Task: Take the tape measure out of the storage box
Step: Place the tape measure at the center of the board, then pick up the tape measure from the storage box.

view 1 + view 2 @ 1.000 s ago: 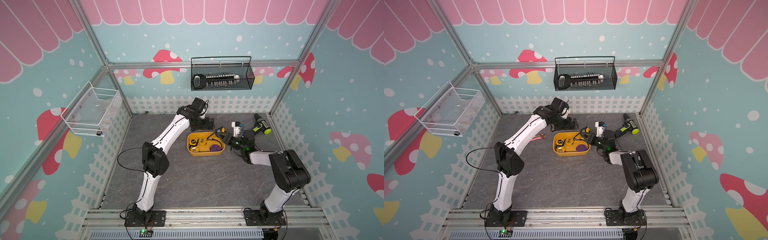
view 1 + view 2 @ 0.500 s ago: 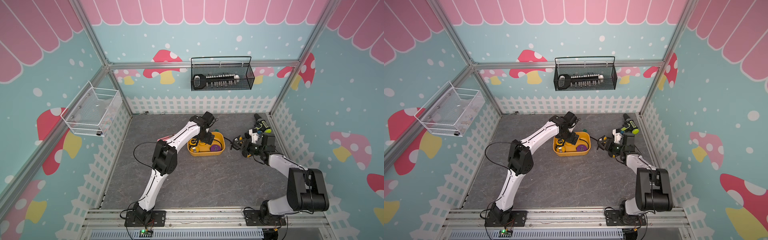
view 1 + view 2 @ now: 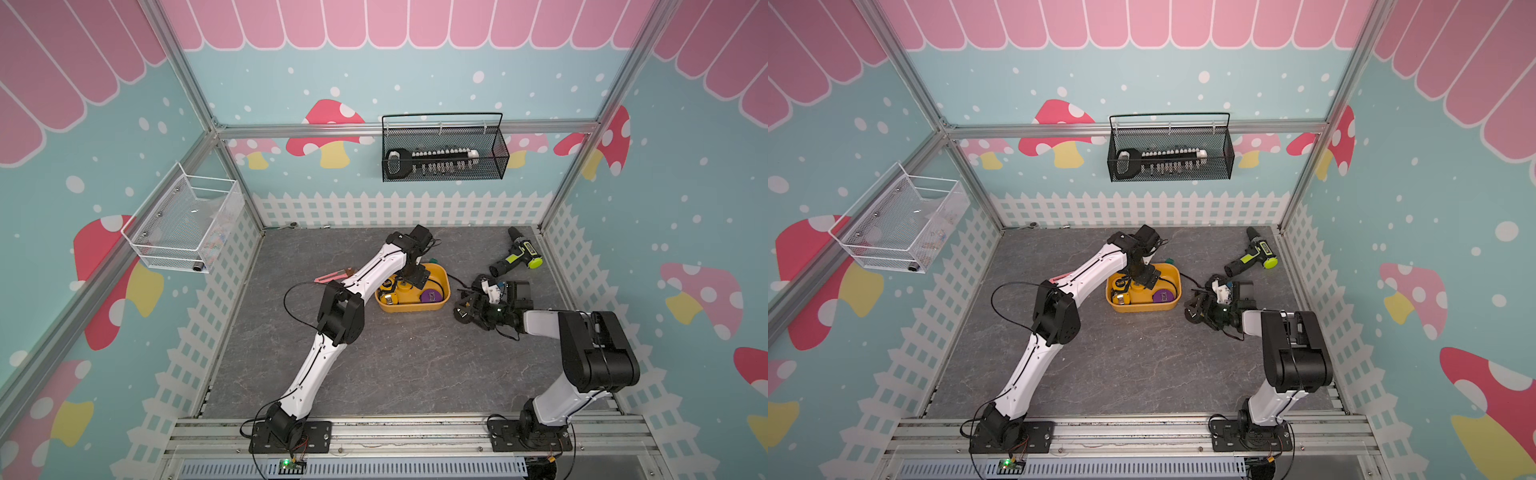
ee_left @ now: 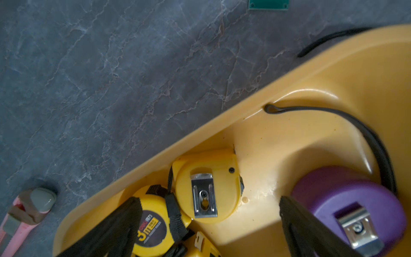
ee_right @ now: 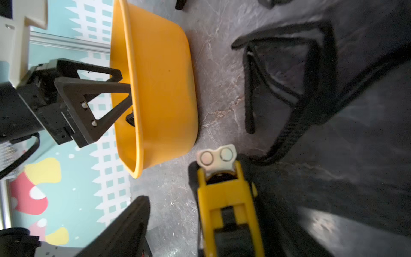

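Observation:
The yellow-orange storage box (image 3: 440, 305) (image 3: 1173, 305) sits mid-floor. It holds three yellow tape measures, one clip-side up (image 4: 206, 173) and one with a black label (image 4: 153, 224), plus a purple one (image 4: 347, 200). My left gripper (image 3: 409, 282) (image 4: 208, 200) reaches down into the box, open, its fingers straddling the clip-side-up one. Another yellow tape measure (image 5: 226, 200) lies on the floor right of the box. My right gripper (image 3: 465, 309) (image 5: 208, 198) stands open around it, and one finger (image 5: 129, 222) is well clear of it.
A black cable (image 4: 360, 126) loops over the box's rim. A green-black drill (image 3: 517, 257) lies at the back right and a pink utility knife (image 3: 332, 276) left of the box. A black wire basket (image 3: 442, 153) and a white mesh basket (image 3: 187, 224) hang on the walls.
My right gripper carried a yellow tape measure from the box's right end down to the floor and opened. My left gripper moved from behind the box down into it.

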Available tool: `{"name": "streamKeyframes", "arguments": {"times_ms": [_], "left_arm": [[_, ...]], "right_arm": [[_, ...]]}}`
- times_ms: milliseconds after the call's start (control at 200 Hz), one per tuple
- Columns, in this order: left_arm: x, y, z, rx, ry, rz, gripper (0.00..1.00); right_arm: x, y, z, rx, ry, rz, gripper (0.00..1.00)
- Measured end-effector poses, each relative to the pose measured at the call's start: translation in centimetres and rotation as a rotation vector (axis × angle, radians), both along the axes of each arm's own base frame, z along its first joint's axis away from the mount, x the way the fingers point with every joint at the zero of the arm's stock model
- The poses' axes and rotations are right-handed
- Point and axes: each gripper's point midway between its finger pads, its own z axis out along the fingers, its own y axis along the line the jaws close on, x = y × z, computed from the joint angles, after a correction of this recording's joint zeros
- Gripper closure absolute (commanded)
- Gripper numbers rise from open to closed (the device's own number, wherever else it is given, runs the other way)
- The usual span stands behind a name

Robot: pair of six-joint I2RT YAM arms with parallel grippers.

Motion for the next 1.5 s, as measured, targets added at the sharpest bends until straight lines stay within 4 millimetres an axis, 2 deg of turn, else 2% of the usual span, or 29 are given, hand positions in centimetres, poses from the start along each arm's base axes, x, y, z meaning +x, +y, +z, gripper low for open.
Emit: {"name": "streamKeyframes", "arguments": {"times_ms": [90, 275, 355, 465, 691, 821, 996, 1131, 1251, 1406, 1496], "left_arm": [[0.1, 0.0, -1.1, 0.015, 0.011, -0.003, 0.01], [-0.2, 0.2, -3.0, 0.042, 0.043, -0.006, 0.01], [-0.3, 0.0, -3.1, 0.042, 0.042, -0.01, 0.03], [-0.3, -0.3, -3.1, 0.042, 0.041, -0.02, 0.09], [-0.6, -0.6, -3.2, 0.042, 0.045, -0.043, 0.31], [-0.8, -0.8, -3.4, 0.038, 0.053, -0.051, 0.44], [-0.9, -1.1, -3.2, 0.009, 0.062, -0.041, 0.49], [-1.1, -1.5, -2.5, -0.083, 0.106, 0.012, 0.52], [-0.8, -1.4, -0.7, -0.199, 0.146, 0.103, 0.54], [0.2, -0.4, 4.8, -0.391, 0.162, 0.234, 0.53], [0.3, -0.5, 8.5, -0.492, 0.155, 0.269, 0.53]], "right_arm": [[0.7, -1.1, 2.3, -0.074, -0.041, 0.001, 0.11], [2.8, -4.7, 9.5, -0.214, -0.214, -0.032, 0.11], [3.1, -5.5, 11.1, -0.245, -0.248, -0.037, 0.11], [2.7, -5.4, 10.9, -0.255, -0.234, -0.019, 0.11], [2.1, -5.1, 9.6, -0.235, -0.186, -0.002, 0.11], [2.0, -4.9, 9.5, -0.224, -0.185, 0.007, 0.11], [1.8, -4.6, 9.3, -0.202, -0.185, 0.018, 0.12], [1.4, -3.0, 8.7, -0.157, -0.196, 0.062, 0.13], [1.0, 0.8, 8.2, -0.118, -0.22, 0.162, 0.13], [1.0, 6.8, 8.7, -0.079, -0.319, 0.287, 0.13], [1.9, 8.6, 9.5, -0.056, -0.395, 0.287, 0.13]]}}
